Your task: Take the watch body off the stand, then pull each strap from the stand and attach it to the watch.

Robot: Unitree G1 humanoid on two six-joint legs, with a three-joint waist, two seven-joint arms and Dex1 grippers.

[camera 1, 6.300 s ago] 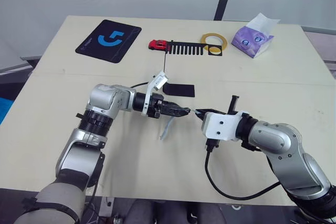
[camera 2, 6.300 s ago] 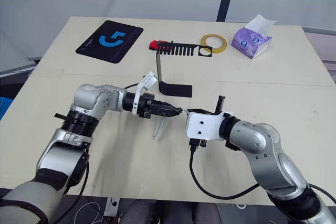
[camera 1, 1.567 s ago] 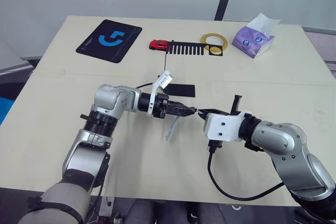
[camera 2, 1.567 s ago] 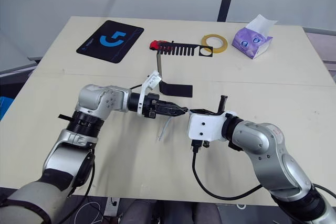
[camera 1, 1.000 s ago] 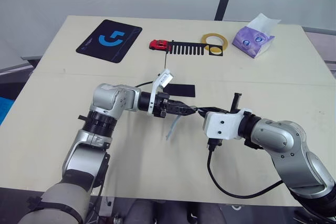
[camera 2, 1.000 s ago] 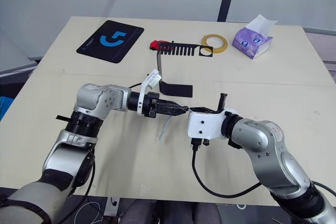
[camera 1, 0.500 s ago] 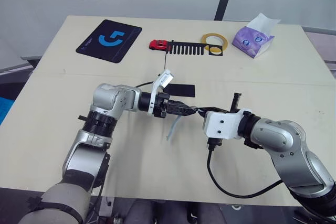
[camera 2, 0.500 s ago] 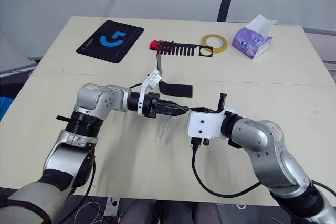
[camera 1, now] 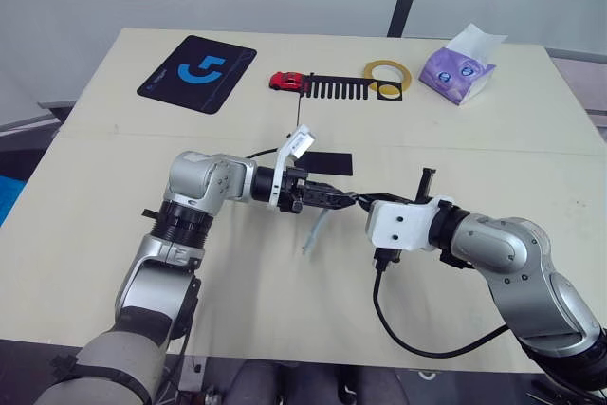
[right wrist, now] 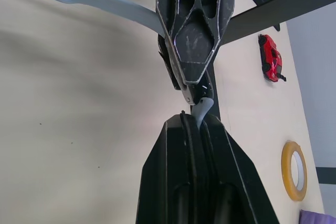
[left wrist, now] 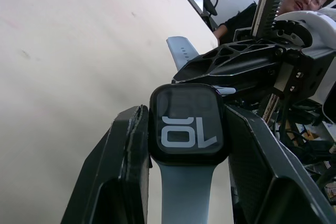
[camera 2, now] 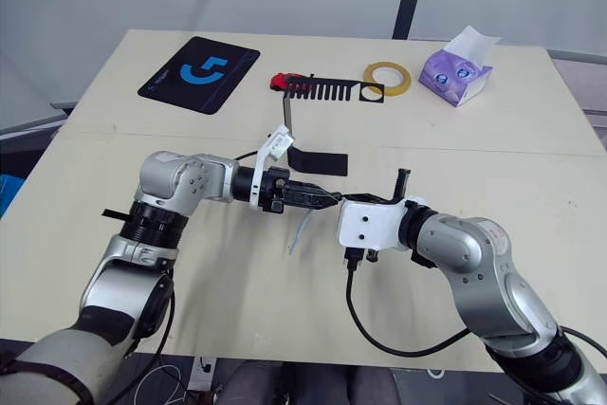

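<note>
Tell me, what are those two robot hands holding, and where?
Left fingers clamp the small black watch body by its sides; right fingers pinch the end of a pale grey-blue strap.

Black watch body (left wrist: 188,123) with one grey-blue strap (camera 1: 314,232) dangling; empty stand (camera 1: 321,160) behind.

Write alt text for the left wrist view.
The left tool grips the watch body, its screen showing white digits, with one grey-blue strap already attached. The right tool meets it with the second strap, above the beige table.
</note>
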